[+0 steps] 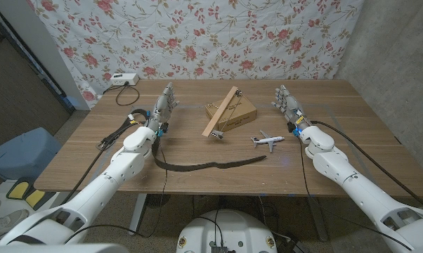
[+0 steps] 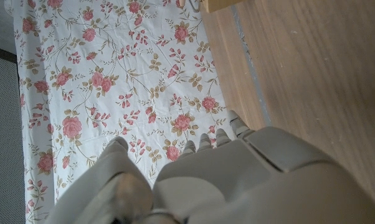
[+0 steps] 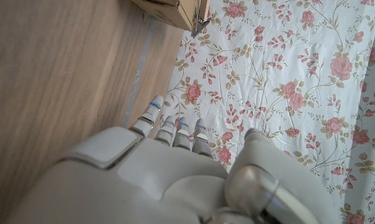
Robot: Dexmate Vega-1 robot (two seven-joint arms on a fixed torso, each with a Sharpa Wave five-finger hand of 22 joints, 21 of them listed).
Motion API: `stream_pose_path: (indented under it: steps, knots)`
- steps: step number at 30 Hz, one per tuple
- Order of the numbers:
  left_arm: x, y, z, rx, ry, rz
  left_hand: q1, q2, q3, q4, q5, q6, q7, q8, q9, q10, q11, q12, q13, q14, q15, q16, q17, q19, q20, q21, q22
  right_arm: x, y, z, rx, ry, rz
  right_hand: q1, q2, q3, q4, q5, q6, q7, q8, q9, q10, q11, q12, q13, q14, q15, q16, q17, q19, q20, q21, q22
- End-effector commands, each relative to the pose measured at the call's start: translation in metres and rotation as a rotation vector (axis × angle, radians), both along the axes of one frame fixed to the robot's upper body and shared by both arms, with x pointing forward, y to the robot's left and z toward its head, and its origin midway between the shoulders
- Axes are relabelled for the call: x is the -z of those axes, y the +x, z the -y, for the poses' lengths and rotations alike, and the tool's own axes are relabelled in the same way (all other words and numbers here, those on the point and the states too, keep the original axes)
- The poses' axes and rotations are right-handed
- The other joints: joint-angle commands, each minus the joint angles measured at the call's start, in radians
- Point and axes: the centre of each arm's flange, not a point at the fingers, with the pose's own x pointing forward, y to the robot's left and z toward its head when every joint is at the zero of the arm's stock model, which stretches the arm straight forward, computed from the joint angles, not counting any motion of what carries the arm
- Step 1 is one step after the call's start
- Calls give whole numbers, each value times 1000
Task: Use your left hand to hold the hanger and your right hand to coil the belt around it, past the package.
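A wooden hanger (image 1: 220,112) lies slanted across a brown cardboard package (image 1: 234,114) at the table's middle, one of its metal clips toward the front. A dark belt (image 1: 208,165) curves along the table near the front edge, running from beside my left forearm toward the middle. My left hand (image 1: 164,107) stands open left of the package, fingers pointing to the far side, holding nothing. My right hand (image 1: 287,103) stands open right of the package, also holding nothing. The package corner (image 3: 169,9) and one of the hanger's metal clips show in the right wrist view, beyond my right hand (image 3: 175,180).
A small toy airplane (image 1: 270,140) lies in front of the package, near my right wrist. A white power strip (image 1: 122,79) sits at the far left corner. A floral cloth (image 1: 197,35) hangs behind the table. My left hand (image 2: 194,180) shows against the cloth in the left wrist view.
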Motion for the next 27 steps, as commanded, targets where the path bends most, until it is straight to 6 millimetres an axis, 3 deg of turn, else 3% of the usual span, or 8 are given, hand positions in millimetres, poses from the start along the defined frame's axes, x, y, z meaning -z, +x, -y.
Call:
stream_pose_path:
  steps: [1, 3, 6, 8, 15, 18, 20, 27]
  knots:
    - [-5, 2, 11, 11, 81, -61, 27, -13, -3, -22, 4, -136, 22, 16, 6, -69, 28, 20, 5, -45, 25, 23, 3, -23, 46, 6, 4, 0, 2, 4, -1, 4, 6, 9, 1, 8, -1, 6, 9, -1, 5, 3, 6, 1, 8, 2, 0, 8, 4, 1, 1, 8, 2, 1]
    - [-7, 0, 13, 0, 104, -86, 43, -28, -11, -38, -1, -90, 34, 26, 8, -12, 43, 37, 8, 21, 45, 35, 4, 32, 80, 9, 5, 0, 2, 5, 0, 6, 9, 9, 1, 8, -2, 6, 9, -2, 5, 3, 5, 1, 8, 2, 1, 9, 5, 1, 1, 8, 1, 1]
    - [-9, -2, 17, 15, 129, -132, 57, -39, -22, -55, -8, -16, 58, 37, 11, 104, 62, 72, 13, 120, 61, 50, 6, 107, 95, 12, 7, 0, 1, 6, 1, 6, 13, 9, 0, 8, -3, 6, 9, -1, 5, 3, 5, 2, 9, 2, 1, 11, 5, 1, 2, 8, 0, 1]
    - [-10, -2, 18, 33, 139, -160, 63, -39, -27, -62, -14, 24, 68, 41, 12, 154, 66, 84, 15, 195, 63, 64, 8, 150, 94, 12, 8, 0, 0, 7, 2, 6, 15, 9, 0, 8, -3, 6, 9, -3, 5, 3, 6, 1, 9, 2, 2, 11, 6, 1, 2, 9, -1, 1]
    - [-10, -7, 19, 62, 173, -231, 74, -40, -38, -78, -31, 169, 119, 63, 15, 307, 92, 119, 21, 346, 45, 88, 12, 237, 99, 4, 10, 4, -2, 11, 1, 12, 17, 8, 0, 8, -5, 6, 7, -4, 5, 3, 10, 4, 11, 2, 5, 15, 8, 1, 7, 11, -2, 2]
    - [-9, -10, 19, 75, 194, -261, 79, -40, -40, -84, -36, 216, 133, 70, 17, 356, 93, 130, 22, 402, 39, 100, 13, 277, 97, 7, 10, 5, -3, 12, -1, 14, 19, 8, 0, 9, -5, 6, 7, -5, 5, 3, 9, 4, 11, 2, 6, 15, 8, 1, 7, 12, -3, 2]
    - [-8, -12, 19, 83, 198, -276, 92, -43, -39, -96, -40, 261, 162, 79, 18, 390, 92, 136, 23, 446, 34, 108, 13, 311, 98, 9, 10, 5, -4, 12, -2, 16, 21, 8, 0, 9, -5, 6, 7, -5, 6, 3, 10, 5, 11, 2, 6, 15, 8, 1, 8, 12, -3, 2]
    - [-6, -21, 18, 73, 249, -328, 130, -41, -31, -129, -53, 383, 190, 99, 22, 498, 91, 157, 30, 579, 14, 136, 14, 422, 98, 18, 10, 9, -8, 13, -7, 17, 24, 7, 0, 9, -6, 6, 7, -7, 6, 3, 10, 6, 12, 2, 8, 15, 9, 1, 9, 13, -5, 2]
